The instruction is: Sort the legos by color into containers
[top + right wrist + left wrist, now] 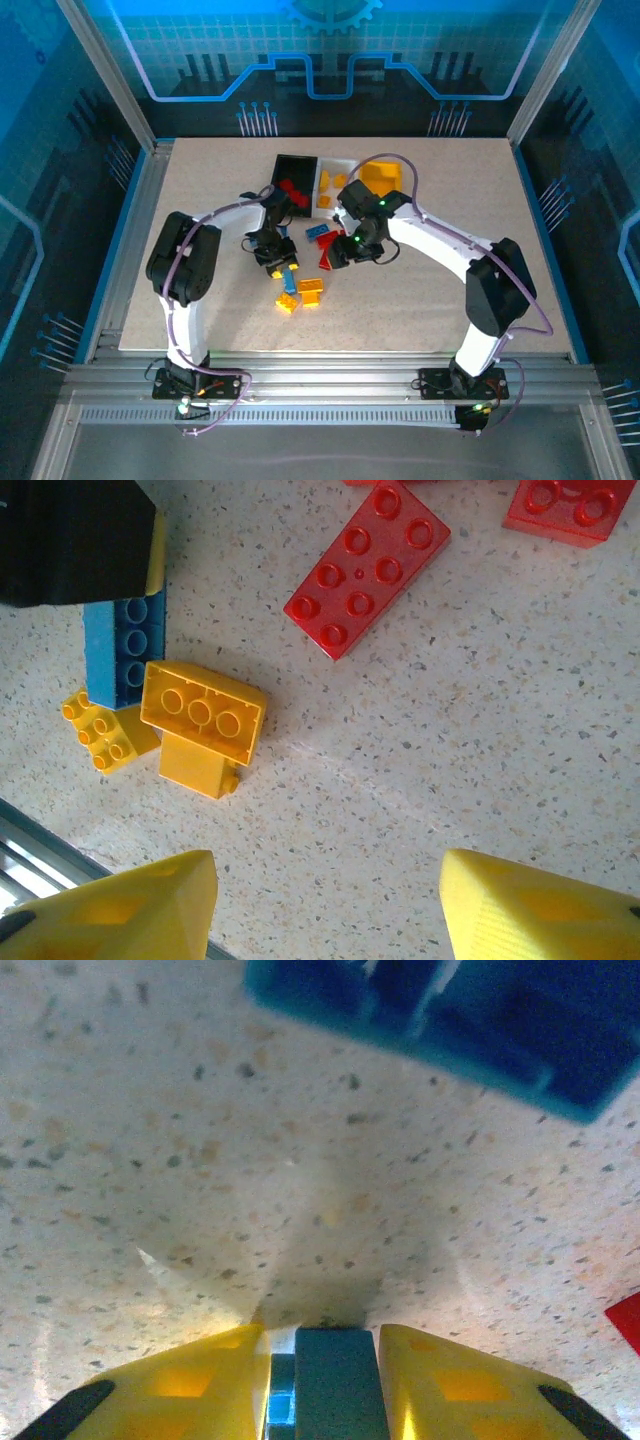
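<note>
**Blue lego between open fingers on the table**

The blue lego (335, 1385), long and studded, is between the open yellow fingers of the left gripper (320, 1335) at the speckled table (200, 1160). The right wrist view adds a yellow lego (203, 712) touching it and a red eight-stud lego (367, 568) apart. The right gripper (328, 865) is half parted and empty.

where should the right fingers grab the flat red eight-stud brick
Grip it across its two long sides, coming straight down from above. The red brick lies flat, studs up, on a diagonal with both long sides free, so I would turn the open right gripper until its fingers face them.
</note>
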Available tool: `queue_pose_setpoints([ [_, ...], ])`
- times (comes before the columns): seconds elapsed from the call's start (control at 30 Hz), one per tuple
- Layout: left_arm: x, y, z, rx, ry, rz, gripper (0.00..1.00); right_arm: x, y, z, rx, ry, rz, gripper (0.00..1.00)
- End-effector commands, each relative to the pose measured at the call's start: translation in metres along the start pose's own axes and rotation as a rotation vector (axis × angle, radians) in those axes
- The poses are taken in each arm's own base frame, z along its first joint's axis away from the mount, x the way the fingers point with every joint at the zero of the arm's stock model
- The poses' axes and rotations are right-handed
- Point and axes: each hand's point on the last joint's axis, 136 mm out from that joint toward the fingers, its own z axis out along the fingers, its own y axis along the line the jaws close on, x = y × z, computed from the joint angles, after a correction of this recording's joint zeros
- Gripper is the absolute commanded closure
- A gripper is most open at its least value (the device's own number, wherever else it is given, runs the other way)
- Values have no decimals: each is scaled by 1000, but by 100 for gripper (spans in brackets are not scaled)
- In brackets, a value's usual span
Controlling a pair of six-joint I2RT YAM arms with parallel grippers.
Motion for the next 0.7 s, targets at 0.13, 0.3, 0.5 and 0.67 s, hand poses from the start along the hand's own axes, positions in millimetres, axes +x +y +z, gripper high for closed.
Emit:
queue_pose_setpoints([
  [0.13, -19, -43, 3, 89, -69, 138, 49, 9, -7, -9, 8, -2, 20, 38],
  [0.3, -7, -16, 7, -7, -69, 171, 47, 13, -8, -5, -1, -4, 33, 38],
  [0.5, 8, -11, 23, -58, -49, 198, 55, 11, -6, -3, -10, -10, 39, 38],
  [0.67, 9, -18, 27, -55, -49, 204, 68, 10, -6, -7, -7, -24, 42, 38],
])
